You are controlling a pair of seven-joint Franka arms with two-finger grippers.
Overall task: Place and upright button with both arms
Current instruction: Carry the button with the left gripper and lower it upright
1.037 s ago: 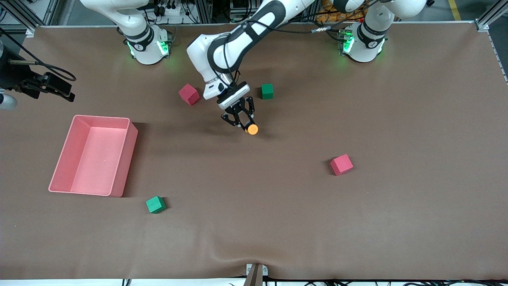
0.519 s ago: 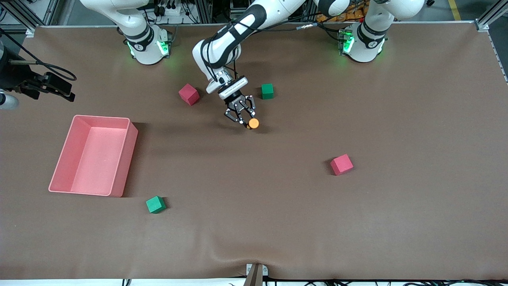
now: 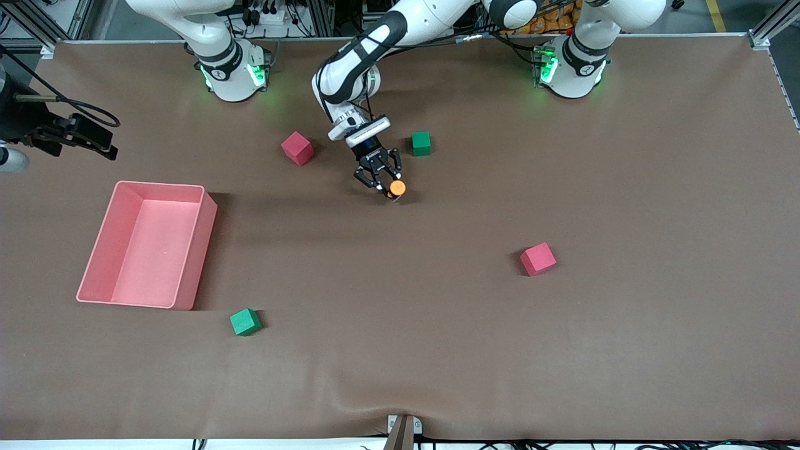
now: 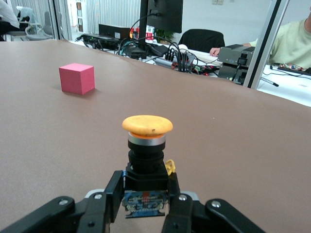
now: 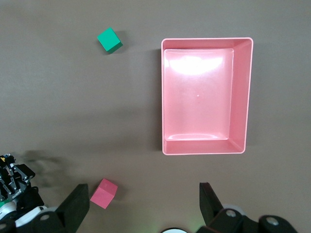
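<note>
Left gripper (image 3: 389, 189) pinches the black body of the button (image 3: 397, 187), its orange cap upward, low over the brown-covered bench (image 3: 562, 350) between a red cube (image 3: 297, 148) and a green cube (image 3: 421, 143). No writing is legible. Right gripper (image 5: 146, 206) hangs spread over the bench near the pink tray (image 3: 147, 245), waiting. Desks, monitors and cables show past the bench edge.

Matt brown table (image 3: 625, 350), glossy pink tray (image 3: 193, 275)
</note>
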